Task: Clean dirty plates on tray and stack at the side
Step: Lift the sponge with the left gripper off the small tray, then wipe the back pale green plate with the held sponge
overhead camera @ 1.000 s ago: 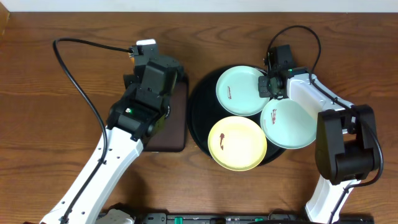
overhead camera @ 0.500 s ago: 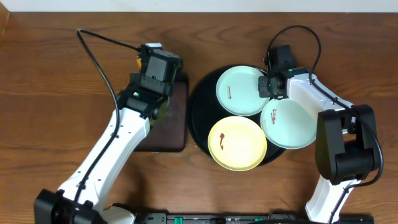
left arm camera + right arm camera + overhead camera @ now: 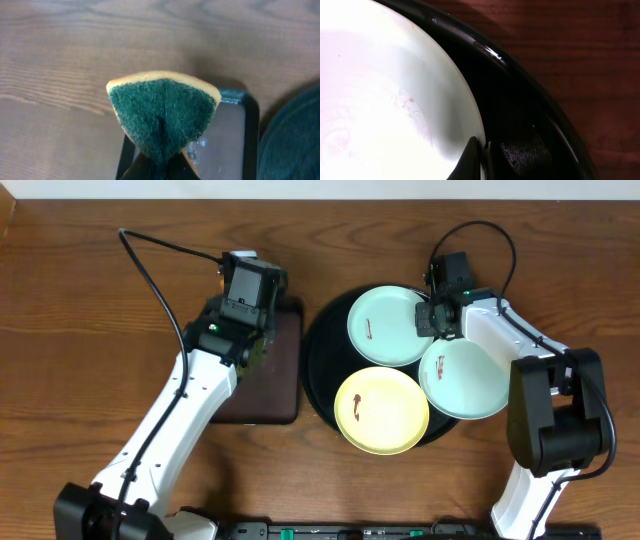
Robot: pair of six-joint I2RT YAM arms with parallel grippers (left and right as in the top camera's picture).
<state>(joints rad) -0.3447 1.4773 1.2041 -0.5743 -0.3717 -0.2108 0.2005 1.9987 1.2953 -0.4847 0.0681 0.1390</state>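
Observation:
Three plates lie on the round black tray: a mint plate at the back with a dark smear, a second mint plate at the right, and a yellow plate in front with a smear. My right gripper is shut on the back mint plate's right rim; in the right wrist view the fingers pinch the plate at its edge. My left gripper hovers over the brown tray's far end, shut on a green and yellow sponge, pinched at its lower end.
A small rectangular dark brown tray lies left of the black tray, and its surface looks wet in the left wrist view. The black tray's raised rim runs close beside the right fingers. Bare wooden table surrounds both trays.
The left arm has lowered the sponge over the far end of the brown tray. The right arm and the plates have not moved.

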